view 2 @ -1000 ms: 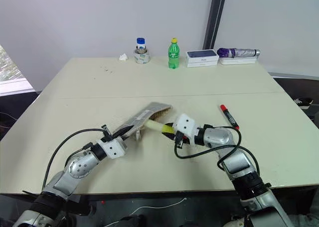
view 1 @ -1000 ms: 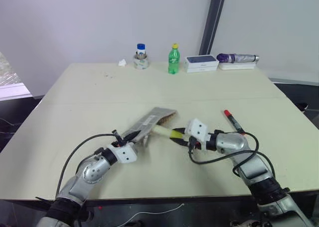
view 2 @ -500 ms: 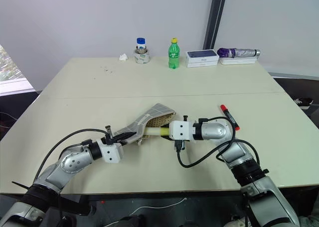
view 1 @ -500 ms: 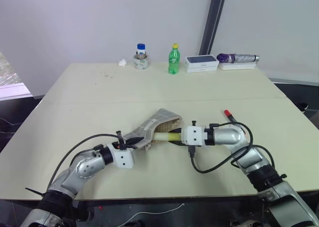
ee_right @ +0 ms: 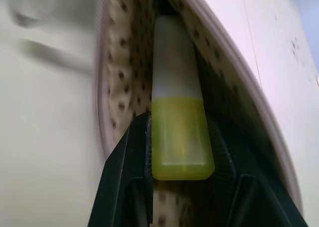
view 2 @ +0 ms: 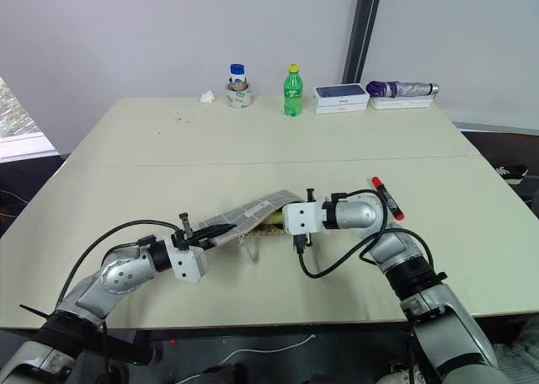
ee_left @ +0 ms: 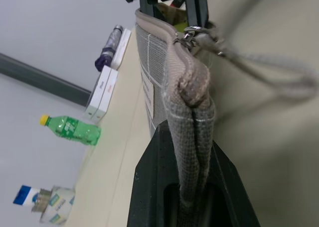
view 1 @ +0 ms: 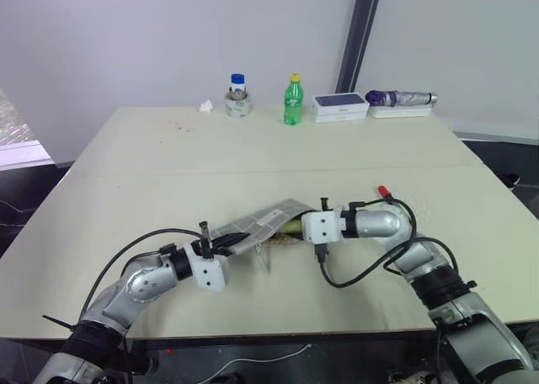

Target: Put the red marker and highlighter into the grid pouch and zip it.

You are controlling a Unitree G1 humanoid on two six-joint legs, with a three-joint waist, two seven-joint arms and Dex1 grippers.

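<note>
My left gripper (view 1: 221, 242) is shut on one end of the grid pouch (view 1: 261, 224), holding it off the table with its open mouth facing right. The zipper pull (ee_left: 259, 70) dangles below. My right gripper (view 1: 290, 226) is shut on the yellow highlighter (ee_right: 178, 112). The highlighter's pale cap reaches into the dotted lining of the pouch mouth. The red marker (view 2: 387, 197) lies on the table just behind my right forearm, partly hidden by it.
Along the table's far edge stand a green bottle (view 1: 292, 100), a small blue-capped jar (view 1: 238, 96), a white box (view 1: 340, 106) and a purple folded umbrella (view 1: 400, 98). A crumpled tissue (view 1: 206, 106) lies by the jar.
My right gripper has rolled and pushed the highlighter leftward, from the pouch's edge into its mouth. The pouch has dropped from a raised tilt to nearly level.
</note>
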